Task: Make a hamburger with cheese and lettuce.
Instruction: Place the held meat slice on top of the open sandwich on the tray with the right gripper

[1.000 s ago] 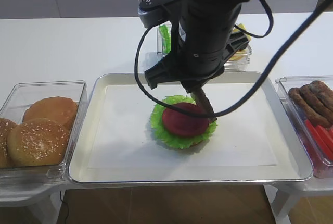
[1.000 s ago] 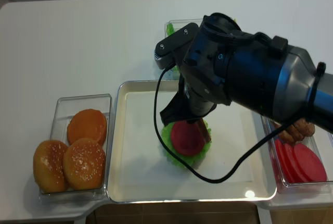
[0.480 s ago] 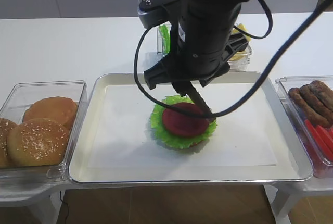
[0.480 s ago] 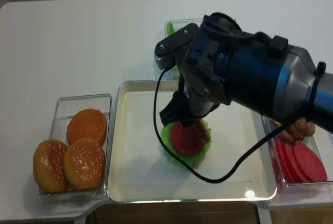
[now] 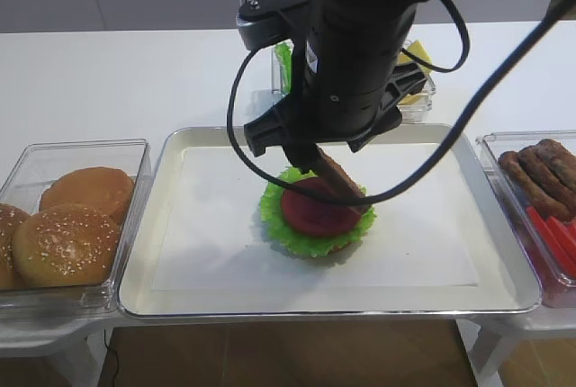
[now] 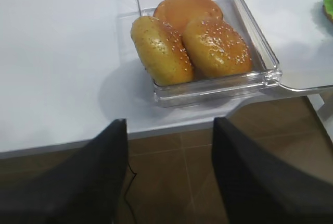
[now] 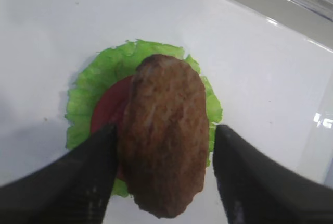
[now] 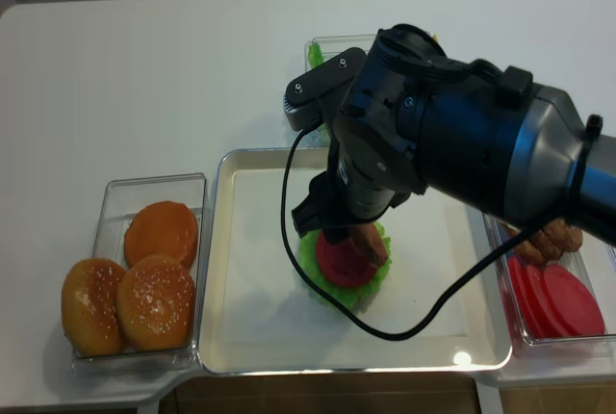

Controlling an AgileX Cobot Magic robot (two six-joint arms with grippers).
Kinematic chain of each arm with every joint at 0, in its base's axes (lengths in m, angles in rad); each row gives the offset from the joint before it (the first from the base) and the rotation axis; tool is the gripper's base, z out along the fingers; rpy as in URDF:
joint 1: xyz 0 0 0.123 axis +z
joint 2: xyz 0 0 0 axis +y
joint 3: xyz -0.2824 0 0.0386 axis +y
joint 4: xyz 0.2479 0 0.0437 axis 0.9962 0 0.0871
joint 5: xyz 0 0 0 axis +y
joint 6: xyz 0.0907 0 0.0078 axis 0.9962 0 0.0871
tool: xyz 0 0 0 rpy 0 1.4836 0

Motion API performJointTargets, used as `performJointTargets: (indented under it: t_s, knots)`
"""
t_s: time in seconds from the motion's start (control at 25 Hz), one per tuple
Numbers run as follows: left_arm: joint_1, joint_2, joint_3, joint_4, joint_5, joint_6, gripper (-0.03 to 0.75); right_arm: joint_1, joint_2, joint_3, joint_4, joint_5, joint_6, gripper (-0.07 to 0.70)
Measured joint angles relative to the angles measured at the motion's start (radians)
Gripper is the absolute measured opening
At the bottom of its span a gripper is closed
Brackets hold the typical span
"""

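The hamburger (image 5: pixel 317 216) stands in the middle of the metal tray (image 5: pixel 162 252): frilly lettuce (image 5: pixel 273 211), a red round slice (image 5: pixel 306 211) on top. A brown patty (image 7: pixel 165 130) leans tilted over the slice, with its upper end between the fingers of my right gripper (image 7: pixel 165 133). The jaws stand open: the left finger (image 7: pixel 99 156) touches the patty's edge and the right finger (image 7: pixel 234 161) is apart from it. Cheese (image 5: pixel 411 54) shows yellow in a clear box behind the arm. My left gripper (image 6: pixel 169 125) is open and empty, off the table's front edge.
A clear bin (image 5: pixel 67 157) on the left holds sesame buns (image 5: pixel 63 243). On the right a bin (image 5: pixel 490 139) holds brown patties (image 5: pixel 540 171) and red slices (image 5: pixel 553 229). More green leaves (image 5: pixel 284 63) sit in a box behind the tray. The black arm (image 5: pixel 360 45) hangs over the tray's middle.
My right gripper's jaws have spread apart. The patty, held edge-on before, has tipped over and now leans across the red slice. The left gripper has not moved.
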Motion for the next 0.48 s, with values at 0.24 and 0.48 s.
performJointTargets:
  t_s: [0.24,0.48]
  knots:
    - [0.000,0.000,0.000,0.000,0.000,0.000,0.387,0.000,0.000,0.000,0.004,-0.002,-0.002,0.514]
    - [0.000,0.000,0.000,0.000,0.000,0.000,0.387,0.000,0.000,0.000,0.008,-0.002,-0.002,0.551]
